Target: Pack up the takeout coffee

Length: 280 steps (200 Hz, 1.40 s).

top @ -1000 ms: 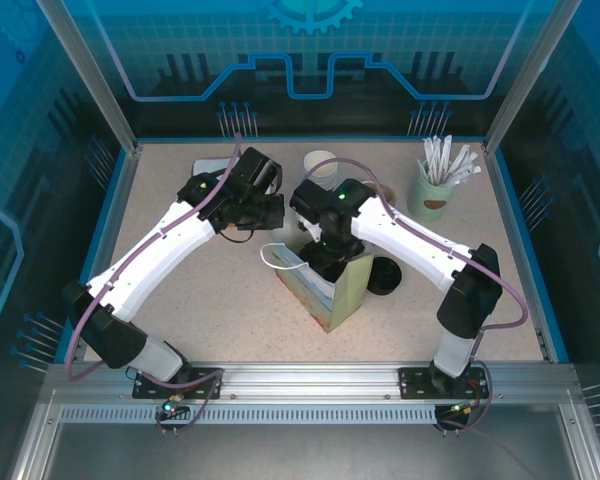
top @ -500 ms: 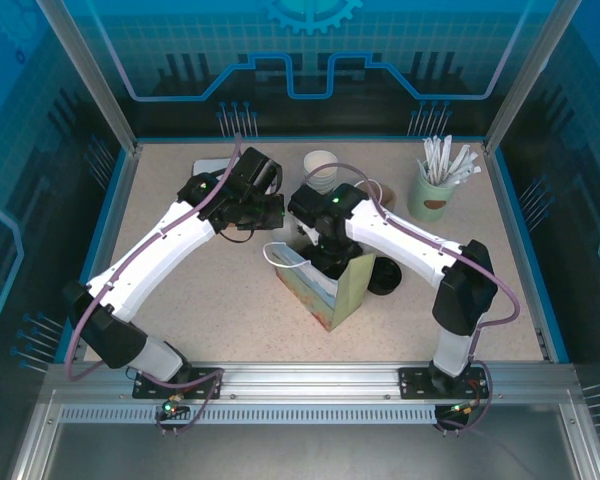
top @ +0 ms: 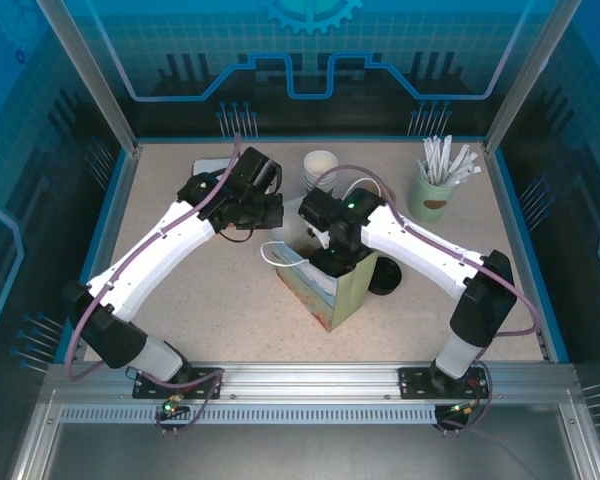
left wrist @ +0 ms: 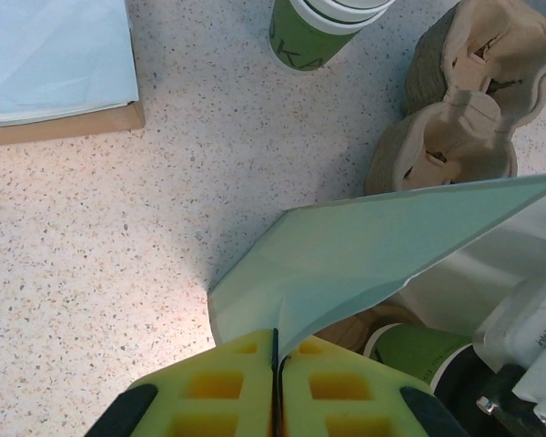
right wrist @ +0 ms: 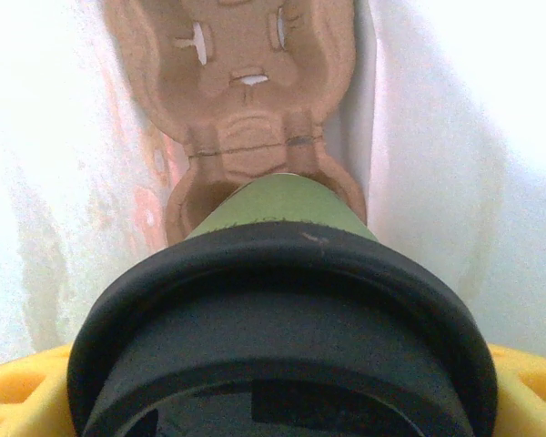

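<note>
The main danger, in my judgement, is that the small white paper coffee cup with green band and round black plastic lid (right wrist: 282, 319) does not meet its socket squarely. It hangs inside the tall pale green paper bag (top: 347, 292), just over the brown moulded-pulp cup tray (right wrist: 241, 82) lying on the bag's floor, and I cannot tell whether its base is already seated or only rests on the socket's rim. If it is let go while off-centre, the coffee cup may lean against the bag's side and tip, and the lid may leak. A second risk is the bag itself: its thin wall (left wrist: 382, 241) could slide out of the pinch and fold inward, or the bag could be dragged up when the arm is lifted out. The right gripper (right wrist: 278, 401) is closed around the coffee cup near its lid, its yellow pads (right wrist: 23, 396) on both sides. The left gripper (left wrist: 275, 387) is fully closed, with only the bag's edge between its pads, holding the mouth open.
</note>
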Tool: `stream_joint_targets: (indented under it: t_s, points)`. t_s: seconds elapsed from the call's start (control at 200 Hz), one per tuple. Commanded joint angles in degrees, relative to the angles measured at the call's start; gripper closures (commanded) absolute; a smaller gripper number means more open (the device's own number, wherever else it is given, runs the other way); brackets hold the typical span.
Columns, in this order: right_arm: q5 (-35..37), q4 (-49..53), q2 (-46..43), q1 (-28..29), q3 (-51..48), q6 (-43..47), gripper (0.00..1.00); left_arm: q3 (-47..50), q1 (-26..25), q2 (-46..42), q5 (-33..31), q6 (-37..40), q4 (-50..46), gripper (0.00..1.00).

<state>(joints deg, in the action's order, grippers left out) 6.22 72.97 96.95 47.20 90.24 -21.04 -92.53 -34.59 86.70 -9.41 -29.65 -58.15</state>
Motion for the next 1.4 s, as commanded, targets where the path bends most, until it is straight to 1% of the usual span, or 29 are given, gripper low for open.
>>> stream_joint_targets:
  t_s: [0.0, 1.396]
  points:
    - [0.22, 2.1, -1.15, 0.17, -1.18, -1.01, 0.25, -1.06, 0.75, 1.14, -1.4, 0.12, -2.58, 0.9]
    - [-1.39, -4.81, 0.04, -1.45, -8.58, -1.42, 0.25, -1.39, 0.76, 1.37, 0.01, 0.65, -2.24, 0.91]
